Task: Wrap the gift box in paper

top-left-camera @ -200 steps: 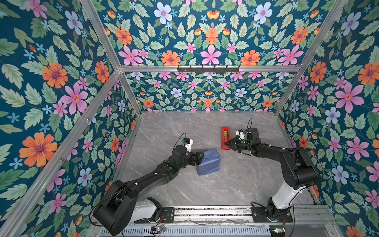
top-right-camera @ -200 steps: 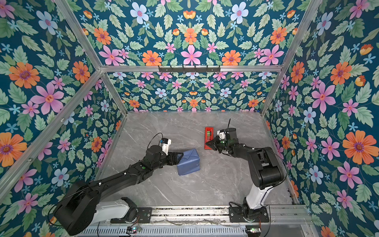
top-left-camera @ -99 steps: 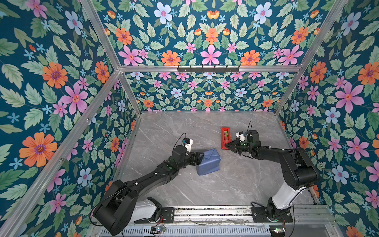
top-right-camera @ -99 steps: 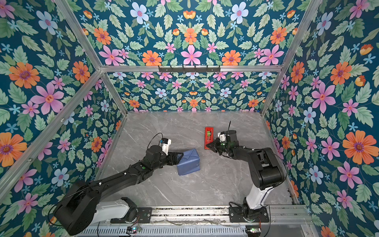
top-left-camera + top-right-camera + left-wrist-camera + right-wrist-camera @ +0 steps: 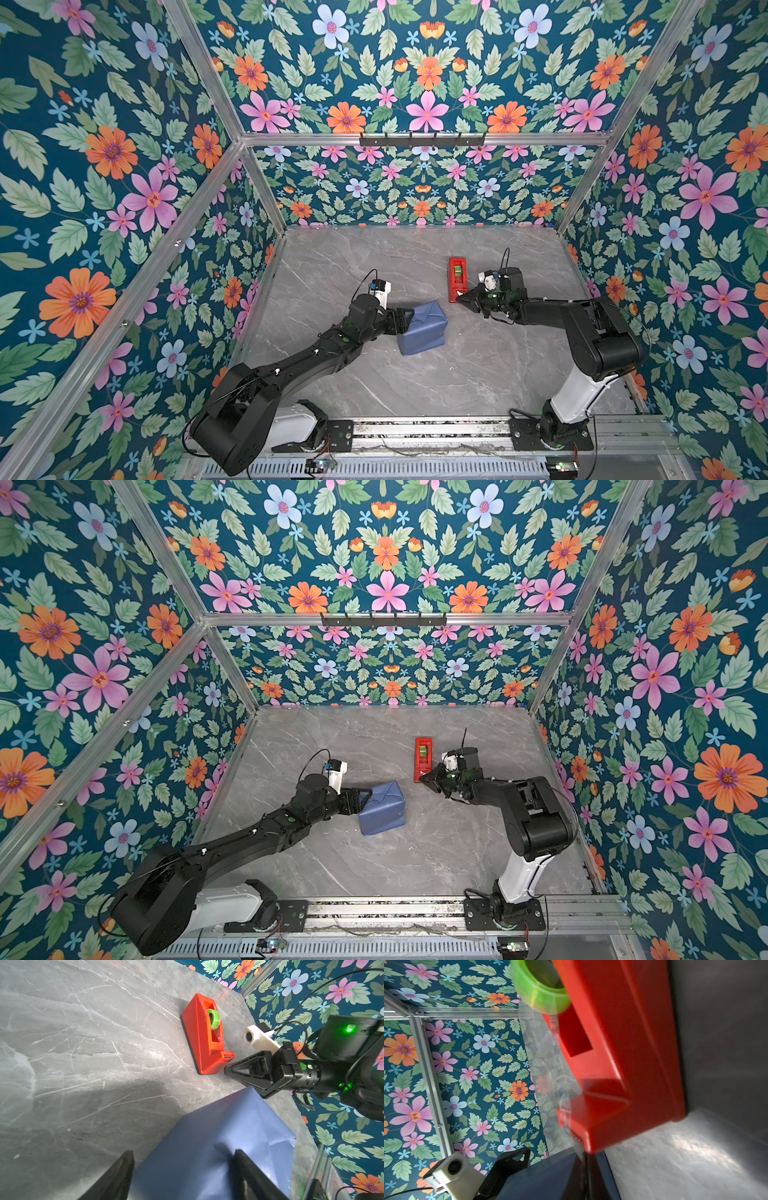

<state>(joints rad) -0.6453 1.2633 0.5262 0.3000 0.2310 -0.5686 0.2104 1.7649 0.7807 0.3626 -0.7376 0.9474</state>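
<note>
1. Grey marble-patterned tabletop (image 5: 457, 374) fills the floor of a booth whose walls (image 5: 124, 166) carry dark teal wallpaper with pink and orange flowers.
2. A creased sheet of slate-blue paper (image 5: 424, 332) is folded around a block-shaped parcel near the middle of the table. The gift box itself is hidden under it, so none of its surface shows.
3. The left gripper (image 5: 406, 321) meets the parcel's left end in both top views. Its jaws stand wide with that end between them, and in the left wrist view both black fingers (image 5: 122, 1172) lie against the paper, clamping it.
4. A narrow red plastic tape dispenser (image 5: 456, 278) lies flat further back and to the right, apart from the parcel, with a bright green tape roll (image 5: 215, 1020) in its slot.
5. The right gripper (image 5: 460, 294) sits just at the dispenser's cutter end, jaws together.
6. In the right wrist view a strip of clear tape (image 5: 550, 1068) runs from the roll over the cutter to the closed fingertips, which pinch its end.
</note>
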